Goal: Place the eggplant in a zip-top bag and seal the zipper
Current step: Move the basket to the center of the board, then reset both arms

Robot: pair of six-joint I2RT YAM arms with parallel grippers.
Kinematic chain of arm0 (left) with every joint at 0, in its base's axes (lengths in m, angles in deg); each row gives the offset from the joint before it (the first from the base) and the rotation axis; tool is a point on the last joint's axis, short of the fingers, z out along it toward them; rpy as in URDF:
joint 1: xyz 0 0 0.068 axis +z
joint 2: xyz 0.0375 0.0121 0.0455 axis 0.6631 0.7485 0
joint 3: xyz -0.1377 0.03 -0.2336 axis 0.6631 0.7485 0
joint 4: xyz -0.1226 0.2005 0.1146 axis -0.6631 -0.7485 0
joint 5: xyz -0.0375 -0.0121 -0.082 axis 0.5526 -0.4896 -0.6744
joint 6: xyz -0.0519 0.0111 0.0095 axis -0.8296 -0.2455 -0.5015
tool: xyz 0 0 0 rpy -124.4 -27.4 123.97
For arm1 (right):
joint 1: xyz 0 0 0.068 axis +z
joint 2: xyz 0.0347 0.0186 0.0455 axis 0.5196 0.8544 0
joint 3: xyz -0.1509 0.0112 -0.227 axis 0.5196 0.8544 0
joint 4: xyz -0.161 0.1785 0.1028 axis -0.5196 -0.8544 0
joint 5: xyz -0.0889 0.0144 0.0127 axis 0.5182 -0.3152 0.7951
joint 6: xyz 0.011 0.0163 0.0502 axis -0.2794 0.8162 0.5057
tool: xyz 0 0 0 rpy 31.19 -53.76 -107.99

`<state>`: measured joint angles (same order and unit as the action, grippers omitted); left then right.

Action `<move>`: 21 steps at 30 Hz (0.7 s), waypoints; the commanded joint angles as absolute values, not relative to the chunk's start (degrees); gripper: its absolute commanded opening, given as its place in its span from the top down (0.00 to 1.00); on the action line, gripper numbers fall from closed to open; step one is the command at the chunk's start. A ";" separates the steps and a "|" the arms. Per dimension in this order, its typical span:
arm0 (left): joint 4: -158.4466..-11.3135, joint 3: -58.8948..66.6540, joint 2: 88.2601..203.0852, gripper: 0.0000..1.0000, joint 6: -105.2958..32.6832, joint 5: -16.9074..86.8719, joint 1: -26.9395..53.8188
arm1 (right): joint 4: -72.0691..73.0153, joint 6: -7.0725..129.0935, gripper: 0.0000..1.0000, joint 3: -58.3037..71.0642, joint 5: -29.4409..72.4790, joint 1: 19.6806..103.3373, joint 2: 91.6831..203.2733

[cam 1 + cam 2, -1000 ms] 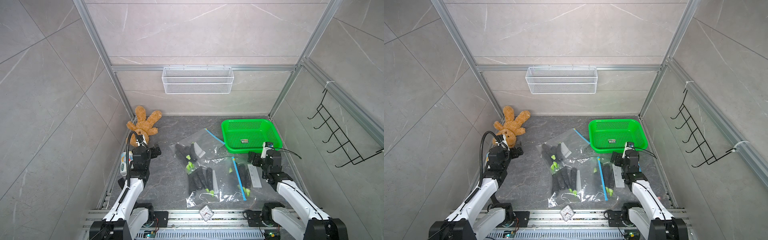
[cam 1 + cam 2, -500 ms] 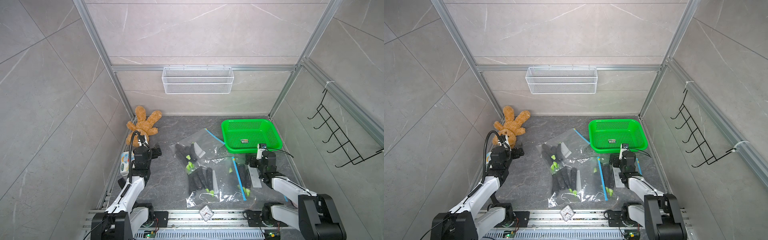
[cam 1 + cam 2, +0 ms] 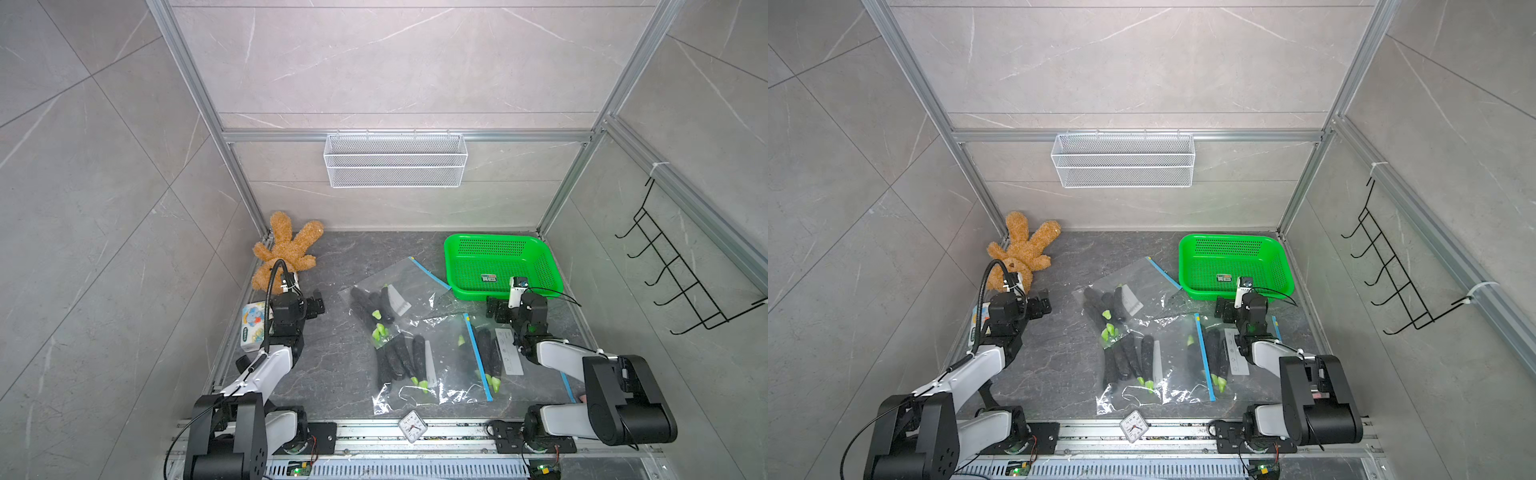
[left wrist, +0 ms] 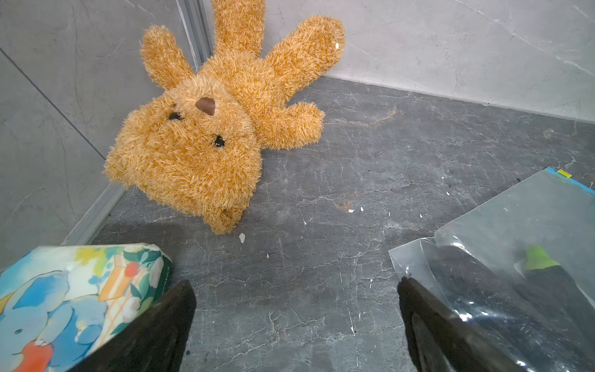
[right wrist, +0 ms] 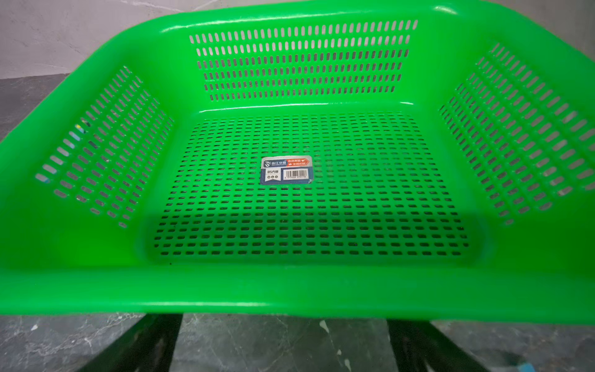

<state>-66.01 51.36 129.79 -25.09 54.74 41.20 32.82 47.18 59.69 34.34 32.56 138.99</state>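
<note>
Top views, eggplants: the dark eggplants [image 3: 401, 353] lie inside three clear zip-top bags [image 3: 444, 361] that overlap mid-table. None shows loose, and the green basket [image 3: 490, 237] holds only a sticker.
Top views, zipper: the blue zipper [image 3: 478, 357] of the middle bag runs straight. Whether it is pressed shut cannot be told.
Top views, grippers: the left gripper [image 3: 311, 303] sits low near the tissue pack [image 3: 252, 326] and teddy bear [image 3: 286, 249]. The right gripper [image 3: 1225, 309] sits low just before the basket [image 3: 1229, 237]. Both are spread wide, empty and apart from the bags.
Left wrist: the left gripper [image 4: 293, 286] gapes over bare tabletop, with a bagged eggplant [image 4: 476, 277] just beside one finger and the tissue pack [image 4: 64, 290] beside the other.
Right wrist: the right gripper [image 5: 285, 325] is wide and faces the empty basket [image 5: 289, 290].
Step, judged: packing looks done, so what remains is checking or finishing a seal.
Doing it well: pin one end of the zipper with one gripper. Pinch narrowly with the other and slide along the whole strip, keeping film and eggplant clear of the track.
</note>
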 commanded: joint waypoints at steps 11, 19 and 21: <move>-57.48 52.02 132.16 0.00 -22.28 53.04 42.93 | 54.56 46.44 0.00 64.12 34.20 32.34 146.50; -52.52 54.92 135.02 0.00 -20.59 53.54 44.00 | 54.19 46.25 0.00 63.95 33.79 32.32 146.54; -51.38 54.84 137.21 0.00 -20.62 52.85 44.28 | 54.10 46.13 0.00 63.82 33.52 32.31 146.59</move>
